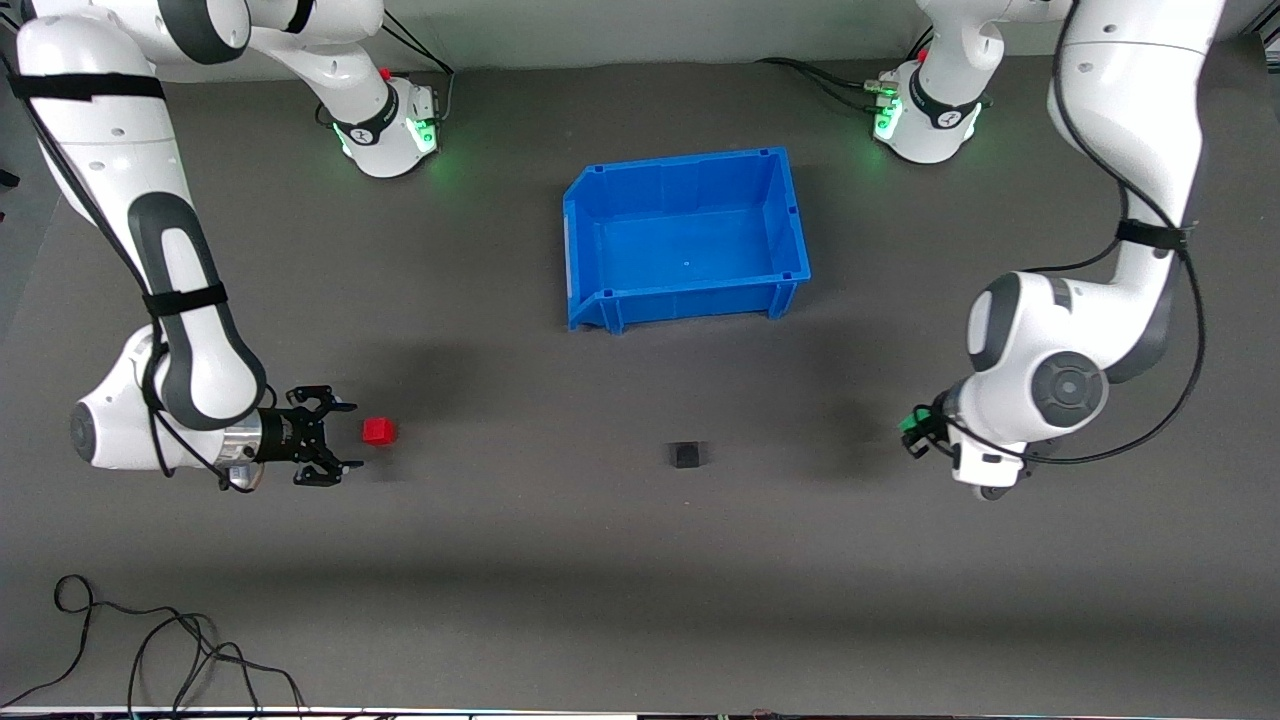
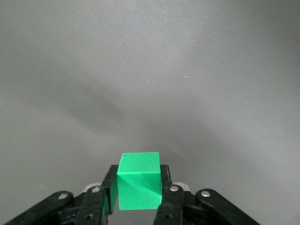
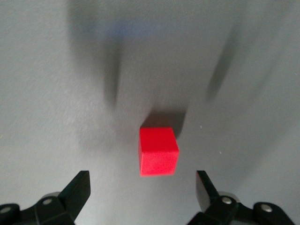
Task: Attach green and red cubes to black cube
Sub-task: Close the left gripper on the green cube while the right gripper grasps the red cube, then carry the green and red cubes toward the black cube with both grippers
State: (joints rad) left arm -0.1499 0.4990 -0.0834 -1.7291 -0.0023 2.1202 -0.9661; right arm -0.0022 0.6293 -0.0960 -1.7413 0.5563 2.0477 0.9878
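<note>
Bright green cube (image 2: pixel 138 180), red cube (image 1: pixel 379 431), matte black cube (image 1: pixel 686 455), blue bin (image 1: pixel 600 190), plain dark grey surface (image 1: pixel 640 560).

Left pincer (image 2: pixel 137 206) clamped (arm raised); right pincer (image 1: pixel 338 437) spread, low.

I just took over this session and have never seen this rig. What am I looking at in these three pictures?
Two white robot arms work at a grey table. The wide picture looks down from across it; the other two come from cameras on each wrist. The left gripper is shut on the green cube, up in the air at its own end of the table. The right gripper is open beside the red cube, which lies on the table. The black cube lies mid-table, nearer the camera than the blue bin.
</note>
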